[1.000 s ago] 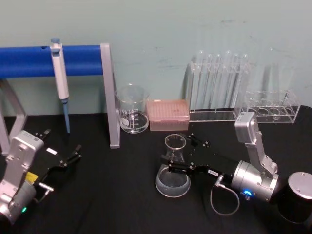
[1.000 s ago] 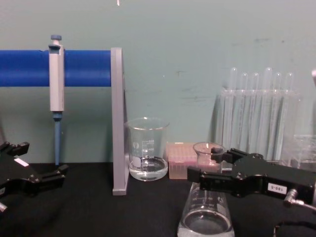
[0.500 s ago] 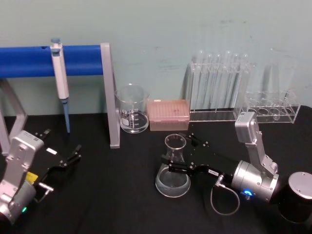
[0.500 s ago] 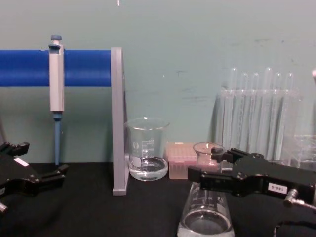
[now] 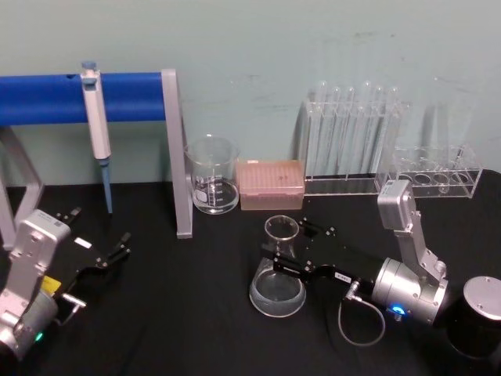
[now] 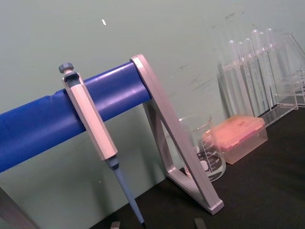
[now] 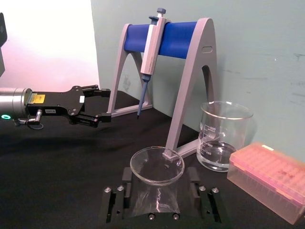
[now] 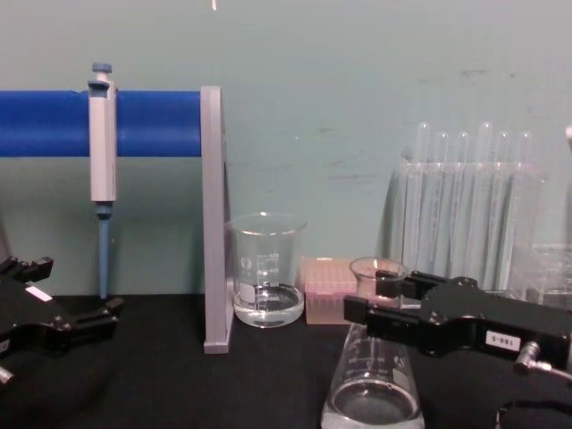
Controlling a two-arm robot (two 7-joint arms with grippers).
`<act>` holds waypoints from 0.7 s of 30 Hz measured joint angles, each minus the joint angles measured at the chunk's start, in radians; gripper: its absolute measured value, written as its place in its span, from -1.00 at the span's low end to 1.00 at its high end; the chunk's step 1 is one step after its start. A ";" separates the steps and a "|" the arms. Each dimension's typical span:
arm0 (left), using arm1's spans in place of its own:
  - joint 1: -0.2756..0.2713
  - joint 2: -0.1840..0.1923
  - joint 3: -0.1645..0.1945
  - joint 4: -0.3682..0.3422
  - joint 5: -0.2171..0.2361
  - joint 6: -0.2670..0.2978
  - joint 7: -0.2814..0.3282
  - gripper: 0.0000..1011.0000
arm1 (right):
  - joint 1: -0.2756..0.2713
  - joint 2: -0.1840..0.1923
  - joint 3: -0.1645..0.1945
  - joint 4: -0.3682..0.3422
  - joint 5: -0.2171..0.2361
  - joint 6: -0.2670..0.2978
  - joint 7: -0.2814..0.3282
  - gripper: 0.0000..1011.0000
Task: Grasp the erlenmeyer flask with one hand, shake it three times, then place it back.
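Black table (image 5: 196, 313) holds the flask (image 5: 276, 291) upright. The right gripper (image 5: 282, 244) straddles its neck, jaws apart, not clamped. Left gripper (image 5: 102, 229) idles spread, far left. Grasp, 3 shakes, return — seemingly all ahead.

Head camera looks steeply down on the counter (image 5: 196, 313). Chest camera looks level across it, nearer. Both wrist cameras face the wall (image 5: 258, 47). All views share the beaker (image 5: 212, 182).
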 joint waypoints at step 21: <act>0.000 0.000 0.000 0.000 0.000 0.000 0.000 0.98 | 0.000 0.000 0.000 0.000 0.000 0.000 0.000 -0.11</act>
